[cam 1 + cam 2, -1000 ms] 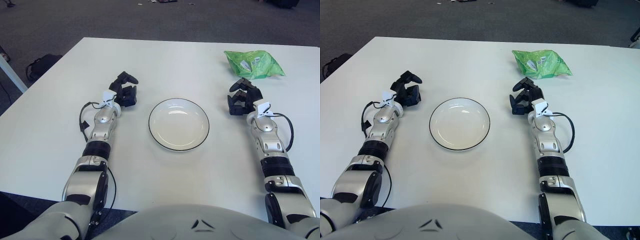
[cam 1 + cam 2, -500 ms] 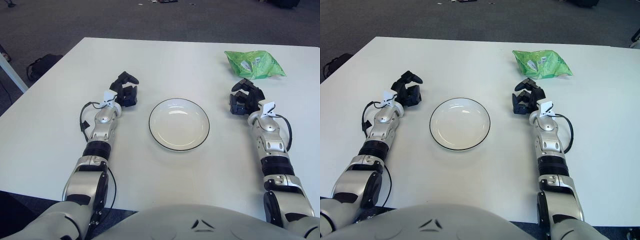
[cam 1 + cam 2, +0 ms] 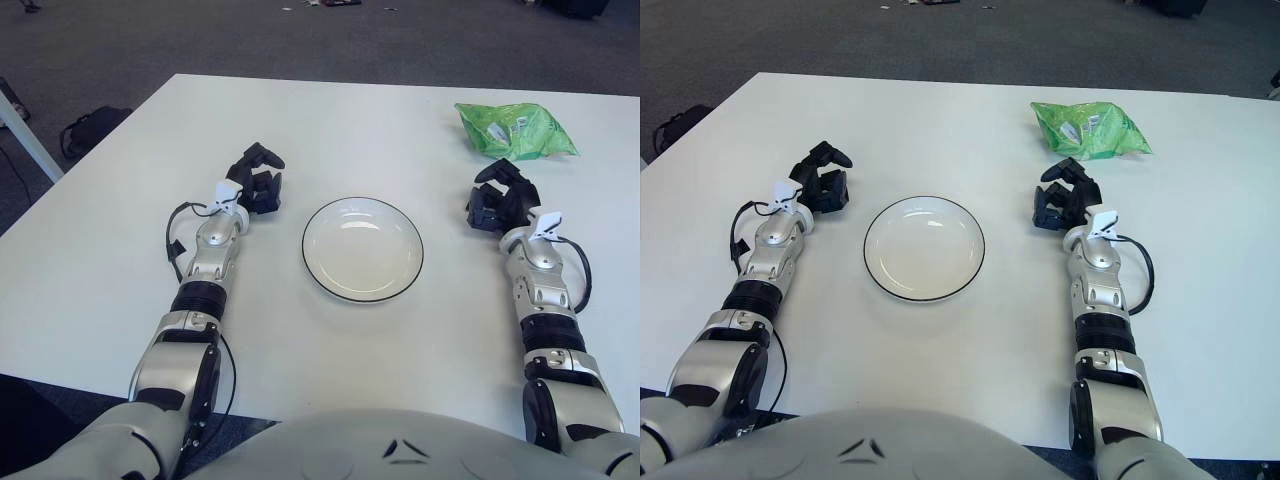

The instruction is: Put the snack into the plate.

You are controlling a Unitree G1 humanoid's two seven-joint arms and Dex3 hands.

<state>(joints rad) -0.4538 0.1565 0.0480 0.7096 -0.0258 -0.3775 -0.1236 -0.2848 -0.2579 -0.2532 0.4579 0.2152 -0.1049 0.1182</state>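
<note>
Near the table's (image 3: 300, 110) far edge, the snack (image 3: 515, 129) lies beyond the right hand (image 3: 501, 200).

Glossy white plate (image 3: 362, 248), crinkly shiny green plastic snack (image 3: 515, 129), smooth matt white table (image 3: 380, 120).

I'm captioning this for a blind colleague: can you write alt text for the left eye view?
A green snack bag lies on the white table beyond the robot's empty right hand. An empty plate sits centred, left hand beside it.

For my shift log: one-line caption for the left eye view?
Right hand closed just short of the green snack bag; white plate empty; left hand beside it.
</note>
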